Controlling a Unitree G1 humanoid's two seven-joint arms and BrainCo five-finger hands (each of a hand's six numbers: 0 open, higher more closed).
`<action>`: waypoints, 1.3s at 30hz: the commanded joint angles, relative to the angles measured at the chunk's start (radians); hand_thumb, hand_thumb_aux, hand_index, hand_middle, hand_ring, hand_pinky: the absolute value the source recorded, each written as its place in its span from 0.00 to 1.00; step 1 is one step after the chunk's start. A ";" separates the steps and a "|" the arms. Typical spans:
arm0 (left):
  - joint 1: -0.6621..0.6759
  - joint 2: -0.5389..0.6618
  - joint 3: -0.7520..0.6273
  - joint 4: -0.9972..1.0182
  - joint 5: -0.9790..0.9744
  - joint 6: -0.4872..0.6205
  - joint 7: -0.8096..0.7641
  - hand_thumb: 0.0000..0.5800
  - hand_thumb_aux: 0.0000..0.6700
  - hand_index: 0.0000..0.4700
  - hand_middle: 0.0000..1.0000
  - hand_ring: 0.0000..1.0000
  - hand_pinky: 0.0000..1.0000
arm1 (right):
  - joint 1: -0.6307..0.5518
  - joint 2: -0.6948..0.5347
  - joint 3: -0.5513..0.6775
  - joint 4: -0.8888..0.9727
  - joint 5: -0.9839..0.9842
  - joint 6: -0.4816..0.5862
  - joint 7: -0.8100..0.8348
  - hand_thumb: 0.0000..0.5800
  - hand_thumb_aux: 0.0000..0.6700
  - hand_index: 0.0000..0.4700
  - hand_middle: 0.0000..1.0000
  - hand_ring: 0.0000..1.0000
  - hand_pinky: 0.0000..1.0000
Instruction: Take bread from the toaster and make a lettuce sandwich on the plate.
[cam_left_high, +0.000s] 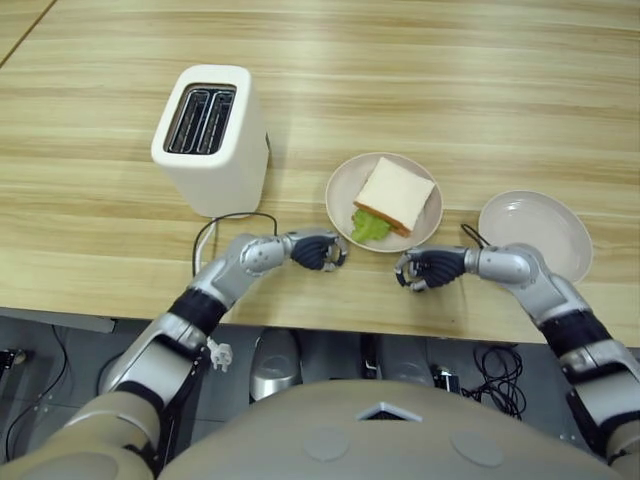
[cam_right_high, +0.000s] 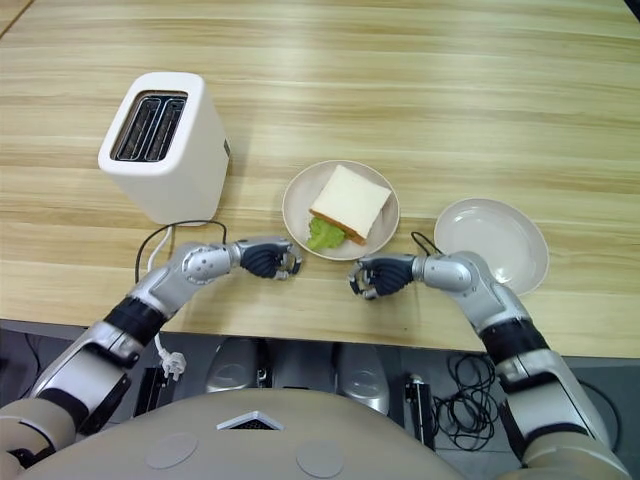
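nearest along the table (cam_left_high: 450, 80) edge, the left hand (cam_left_high: 320, 250) sits just short of the plate (cam_left_high: 338, 188) on its left and the right hand (cam_left_high: 428, 268) just short on its right, both with fingers clenched on nothing. on the plate lies the sandwich (cam_left_high: 395, 195), lettuce (cam_left_high: 368, 226) poking out at its near side, with a second plate (cam_left_high: 500, 215) just to the right. farther back, left of the plate, the toaster (cam_left_high: 210, 140) stands upright, its cord (cam_left_high: 215, 232) trailing nearer.

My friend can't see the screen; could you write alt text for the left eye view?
A lettuce sandwich sits on a plate on a wooden table, between a white toaster and an empty plate. The left hand and right hand are near it, fingers curled.
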 joint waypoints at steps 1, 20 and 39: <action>-0.081 -0.045 -0.011 0.265 0.057 0.083 0.085 1.00 1.00 0.98 1.00 1.00 1.00 | -0.116 0.053 -0.003 0.246 0.005 -0.001 -0.005 1.00 1.00 0.98 1.00 1.00 1.00; -0.225 -0.205 0.107 0.631 -0.039 -0.055 0.327 0.00 0.00 0.00 0.00 0.00 0.00 | -0.338 0.246 -0.341 0.700 0.299 -0.123 0.014 0.00 0.00 0.00 0.00 0.00 0.00; 0.253 -0.363 0.478 -0.304 -0.546 -0.163 0.305 0.00 0.00 0.00 0.00 0.00 0.00 | -0.085 0.639 -0.568 0.035 0.582 -0.236 -0.256 0.00 0.00 0.00 0.00 0.00 0.00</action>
